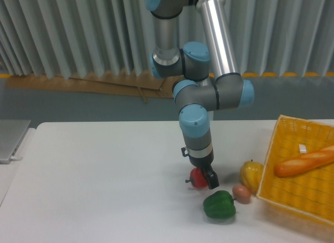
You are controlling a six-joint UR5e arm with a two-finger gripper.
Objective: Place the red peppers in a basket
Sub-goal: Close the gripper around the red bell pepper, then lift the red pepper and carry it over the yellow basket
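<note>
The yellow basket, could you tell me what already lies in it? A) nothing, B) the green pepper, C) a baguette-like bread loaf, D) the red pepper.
C: a bread loaf lies in the yellow basket; both peppers sit on the table.

Silver arm (pixel 216 34), light-blue joint caps, apparently black end effector (pixel 204 176).

Lighting: bright, even, diffuse overhead | Shadows: faint, soft under objects | Glare: highlight streak on metal arm tube (pixel 216 34) | Focus: slightly soft overall
</note>
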